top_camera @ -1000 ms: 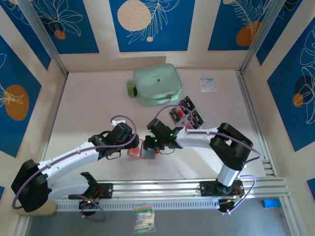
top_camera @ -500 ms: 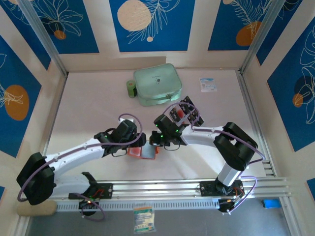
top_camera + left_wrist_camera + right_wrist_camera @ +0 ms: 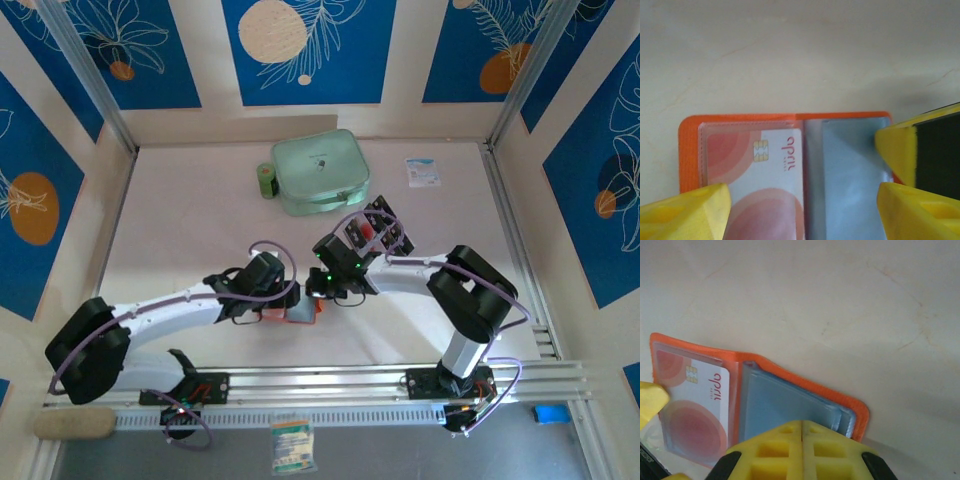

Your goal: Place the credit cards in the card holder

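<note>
Left gripper (image 3: 800, 197) hangs open astride the holder (image 3: 740, 119) — spread flat, near centre — while right gripper (image 3: 801, 426), shut, seems to pin its right half; next, lower the left gripper onto the holder.

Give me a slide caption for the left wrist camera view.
Open left gripper over the unfolded orange card holder, a chip card in one clear pocket.
</note>
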You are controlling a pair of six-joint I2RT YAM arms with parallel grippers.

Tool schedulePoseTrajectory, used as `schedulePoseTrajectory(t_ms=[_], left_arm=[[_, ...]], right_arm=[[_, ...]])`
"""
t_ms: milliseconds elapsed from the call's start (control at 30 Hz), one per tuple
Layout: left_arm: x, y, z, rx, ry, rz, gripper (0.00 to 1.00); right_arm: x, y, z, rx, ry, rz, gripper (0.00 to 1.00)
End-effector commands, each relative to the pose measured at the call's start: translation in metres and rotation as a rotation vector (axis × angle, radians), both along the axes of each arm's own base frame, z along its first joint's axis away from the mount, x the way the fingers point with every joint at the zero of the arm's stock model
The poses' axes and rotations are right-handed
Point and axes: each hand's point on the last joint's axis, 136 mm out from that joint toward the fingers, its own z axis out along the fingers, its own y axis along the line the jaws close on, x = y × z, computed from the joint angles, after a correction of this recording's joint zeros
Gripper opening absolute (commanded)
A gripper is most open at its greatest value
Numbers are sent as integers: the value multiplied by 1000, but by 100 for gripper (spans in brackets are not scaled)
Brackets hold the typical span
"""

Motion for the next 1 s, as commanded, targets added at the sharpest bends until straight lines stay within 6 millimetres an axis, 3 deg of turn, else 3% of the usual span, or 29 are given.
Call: schedulePoseTrajectory(t_ms=[0, 500, 700, 967], left_arm=[[-4, 3, -12, 28, 10, -9, 77], [-9, 11, -33, 70, 37, -9, 79], [-12, 15, -40, 87, 46, -9, 79], [-16, 17, -51, 96, 64, -11, 66]], right_arm=[[-6, -2, -8, -14, 37, 26, 0], [-12, 22, -15, 5, 77, 70, 0], [-13, 22, -16, 11, 89, 60, 0], [-8, 17, -1, 40, 67, 43, 0]])
